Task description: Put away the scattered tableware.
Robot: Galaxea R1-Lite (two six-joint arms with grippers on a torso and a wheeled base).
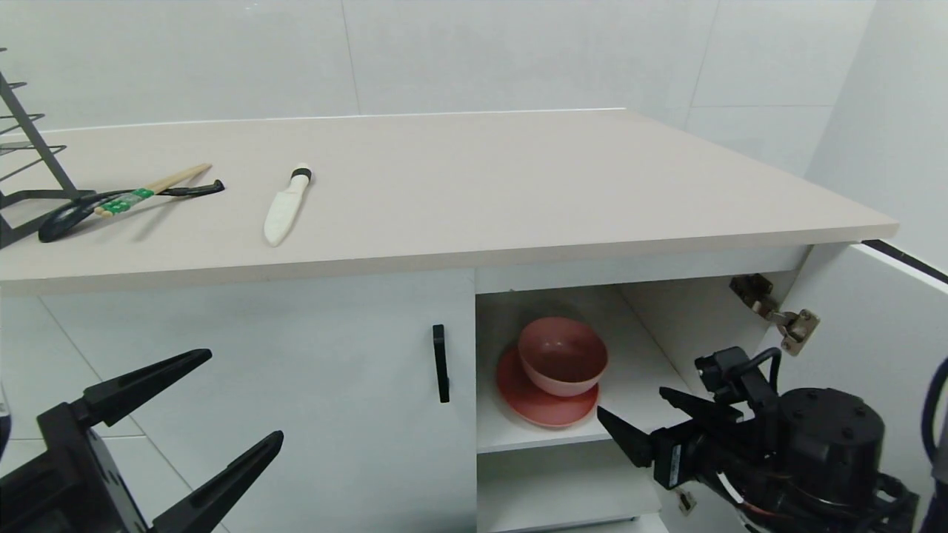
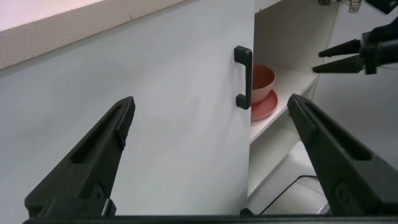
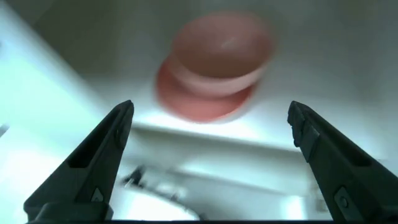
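The bowl point(image 1: 563, 357), a matte salmon pink, sits upright on a darker red plate point(image 1: 544, 403) on the upper shelf point(image 1: 644, 377) of the open cabinet, under the desk point(image 1: 518, 178). On the desk lie a cream knife point(image 1: 286, 206) with a black ring near the handle's end, a pair of wooden chopsticks point(image 1: 152, 190) and a black utensil point(image 1: 111, 207). The chopsticks lie across the utensil and carry a green band whose print is too small to read. The knife is apart from both, blade toward the front edge.

The right tool point(image 1: 629, 403) hangs released in front of the shelf, just beside the plate's rim, its tips pointing into the cabinet and holding nothing. The left tool point(image 1: 244, 396) is spread wide and bare, low before the shut left door point(image 1: 259, 385), which has a black handle point(image 1: 440, 363). The right door point(image 1: 874, 326) stands swung open on a metal hinge point(image 1: 796, 326).

A black wire rack point(image 1: 29, 148) stands at the desk's far left. The desk top is plain beige, the cabinet white, the walls point(image 1: 518, 52) large white tiles, and the floor point(image 1: 44, 355) pale tile
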